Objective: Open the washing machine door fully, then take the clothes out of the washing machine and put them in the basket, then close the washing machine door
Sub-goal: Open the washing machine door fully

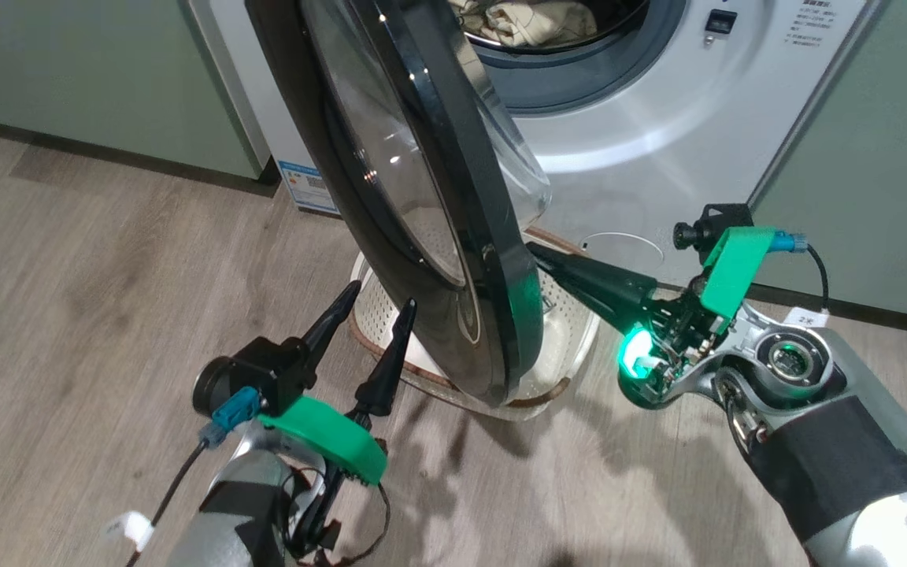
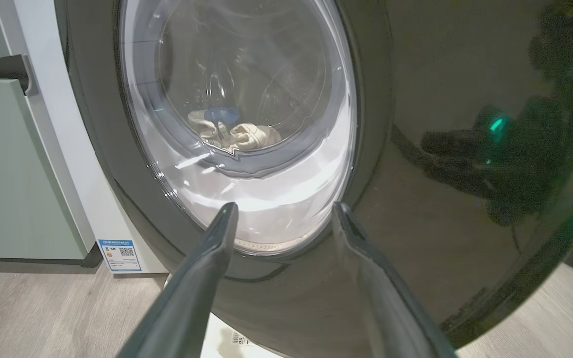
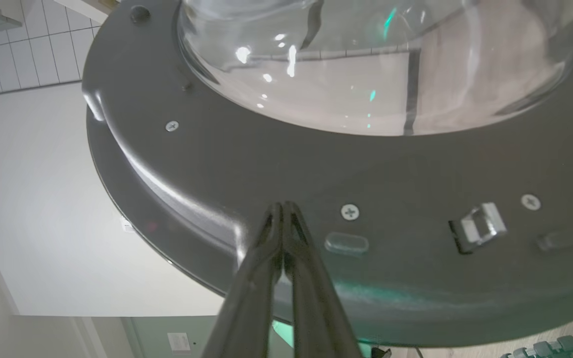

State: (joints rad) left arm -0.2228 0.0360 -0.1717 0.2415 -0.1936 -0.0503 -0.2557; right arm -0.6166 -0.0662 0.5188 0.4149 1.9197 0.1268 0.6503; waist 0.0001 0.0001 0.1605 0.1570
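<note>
The washing machine door (image 1: pixel 453 197) stands partly open, edge-on to me, with its black rim and clear glass bowl. My right gripper (image 1: pixel 534 249) is shut, its tips touching the door's grey inner face (image 3: pixel 316 164) near a screw and the latch (image 3: pixel 480 226). My left gripper (image 1: pixel 381 298) hangs open in front of the door's outer side, close to the glass (image 2: pixel 237 99) but apart from it. The clothes (image 1: pixel 524 20) lie in the drum of the white washing machine (image 1: pixel 658 118); they also show through the glass (image 2: pixel 237 134). The basket (image 1: pixel 571 346) sits on the floor under the door.
Pale green cabinets (image 1: pixel 107 71) flank the machine on both sides. A blue label (image 1: pixel 308 185) marks the machine's lower left corner. Wood floor (image 1: pixel 107 315) spreads wide to the left and in front. The door's lower edge hangs just above the basket.
</note>
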